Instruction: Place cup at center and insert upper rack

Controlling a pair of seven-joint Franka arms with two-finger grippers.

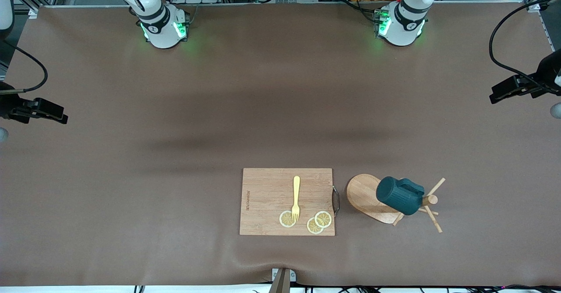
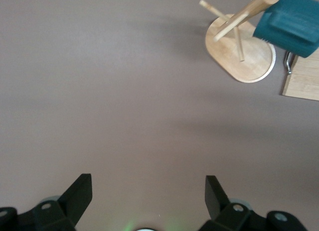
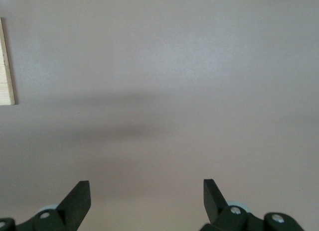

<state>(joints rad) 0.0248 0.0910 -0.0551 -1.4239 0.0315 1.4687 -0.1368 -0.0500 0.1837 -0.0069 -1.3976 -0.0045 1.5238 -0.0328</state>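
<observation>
Lemon slices (image 1: 314,223) and yellow fork (image 1: 296,198) lay on cutting board (image 1: 267,201), nearest your camera. Beside board, toward left arm's end: cup (image 1: 399,195) hung on upper rack (image 1: 368,194). You saw left gripper (image 2: 148,191) spread wide over bare table (image 1: 175,152); right gripper (image 3: 147,193) likewise released, holding nothing. Only the right arm waited.

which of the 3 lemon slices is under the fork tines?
The lone lemon slice toward the right arm's end of the cutting board; the fork tines overlap it. The other two overlap each other beside it.
</observation>
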